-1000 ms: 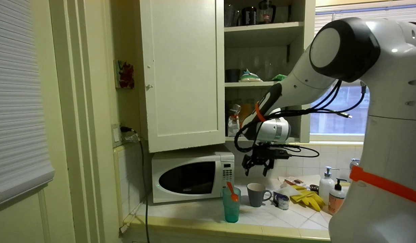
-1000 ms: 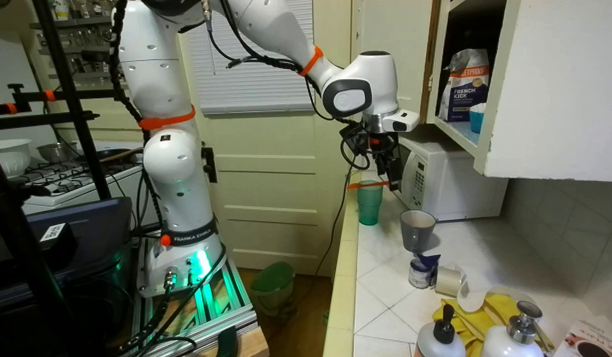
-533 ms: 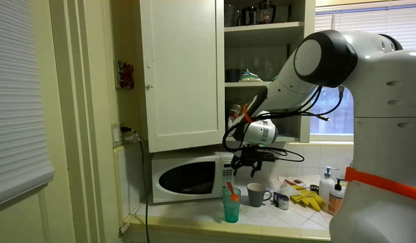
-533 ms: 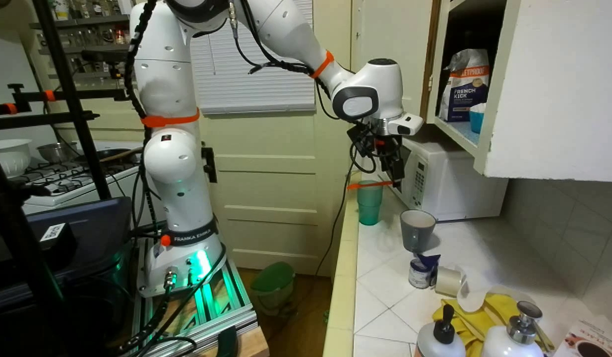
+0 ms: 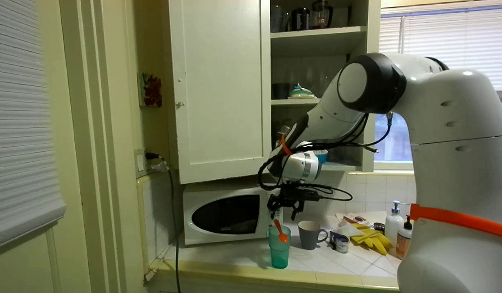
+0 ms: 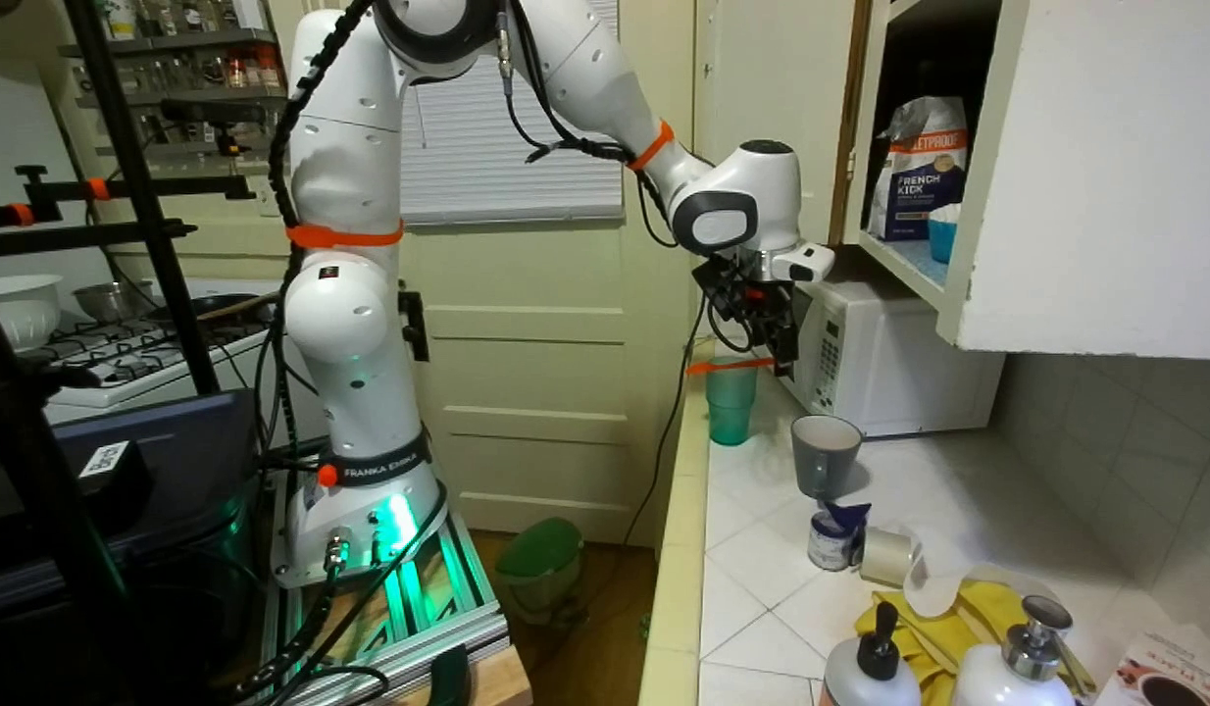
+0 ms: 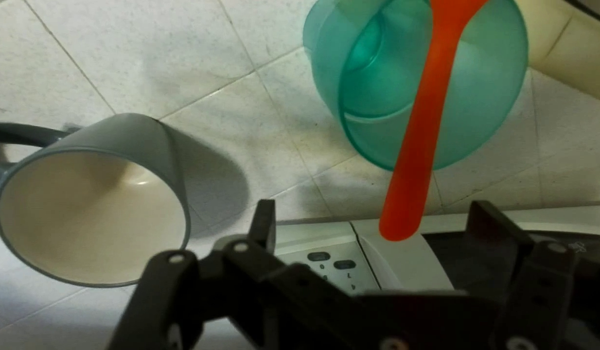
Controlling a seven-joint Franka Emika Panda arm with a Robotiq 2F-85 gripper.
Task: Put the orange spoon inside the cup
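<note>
Two fingers (image 7: pixel 264 221) of the gripper (image 7: pixel 379 218) stand wide apart, in released state; in the wrist view, the handle end of the orange spoon (image 7: pixel 421 131) appears between them; this spoon lies across the rim of the teal cup (image 5: pixel 280 256); the cup stands upright on the white tiled counter (image 6: pixel 762 579), near its yellow edge (image 6: pixel 676 588); near it are a grey mug (image 6: pixel 823 456) and a white microwave (image 6: pixel 909 363); farther are yellow gloves (image 5: pixel 371 240), cupboard shelves (image 5: pixel 316 32) and a window (image 5: pixel 397 150).

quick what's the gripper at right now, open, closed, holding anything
Gripper: open, jaws well apart, holding nothing; the orange spoon lies across the rim of the teal cup.
</note>
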